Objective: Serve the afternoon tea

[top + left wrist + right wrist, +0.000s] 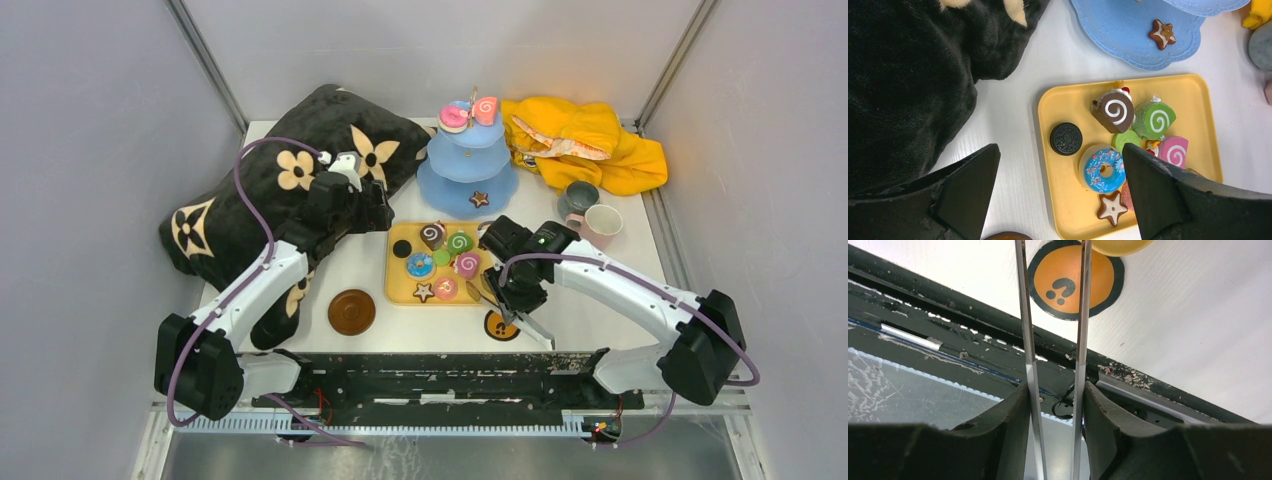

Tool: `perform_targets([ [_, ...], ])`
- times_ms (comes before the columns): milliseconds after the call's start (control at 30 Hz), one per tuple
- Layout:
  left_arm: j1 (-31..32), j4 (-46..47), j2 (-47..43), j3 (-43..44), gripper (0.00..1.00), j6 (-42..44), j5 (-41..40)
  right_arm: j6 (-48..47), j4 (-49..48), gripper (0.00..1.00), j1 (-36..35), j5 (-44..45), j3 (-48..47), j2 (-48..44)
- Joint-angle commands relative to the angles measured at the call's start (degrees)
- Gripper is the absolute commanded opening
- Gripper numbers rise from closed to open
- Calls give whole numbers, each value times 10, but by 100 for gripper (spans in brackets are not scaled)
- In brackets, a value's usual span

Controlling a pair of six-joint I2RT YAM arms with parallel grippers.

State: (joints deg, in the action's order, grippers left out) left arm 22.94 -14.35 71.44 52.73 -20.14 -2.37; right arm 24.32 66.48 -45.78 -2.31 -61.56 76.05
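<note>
Several toy sweets point(1105, 170) fill the yellow tray point(1193, 100); the blue stand point(445, 190) carries a star biscuit point(479, 199) on its bottom tier and pink sweets point(468, 113) on top. The left gripper point(1060, 155) hangs spread over the tray; the right gripper point(1055, 390) pinches metal tongs point(1025, 340).

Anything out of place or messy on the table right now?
Yes: a big black plush cushion with cream flowers sprawls over the table's left side, and a crumpled yellow cloth lies beside the light-blue three-tier stand. Nothing looks spilled.

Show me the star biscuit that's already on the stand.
The star lying on the bottom tier of the stand; the other star is on the yellow tray.
</note>
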Motion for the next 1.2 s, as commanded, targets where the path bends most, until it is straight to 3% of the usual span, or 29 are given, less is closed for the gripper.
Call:
perform_targets([
  [0, -2, 30, -2, 6, 99, -22, 12, 13, -31, 45, -6, 26, -33, 14],
  [433, -2, 29, 1, 8, 99, -21, 12, 28, -51, 43, -21, 70, -61, 53],
  [700, -2, 29, 4, 8, 99, -20, 13, 24, -28, 2, -21, 107, -66, 30],
  [967, -2, 31, 6, 7, 99, -21, 14, 6, 10, 1, -21, 112, -64, -10],
  [1167, -1, 33, 3, 4, 99, -21, 11, -9, 45, 1, 12, 173, -76, -52],
])
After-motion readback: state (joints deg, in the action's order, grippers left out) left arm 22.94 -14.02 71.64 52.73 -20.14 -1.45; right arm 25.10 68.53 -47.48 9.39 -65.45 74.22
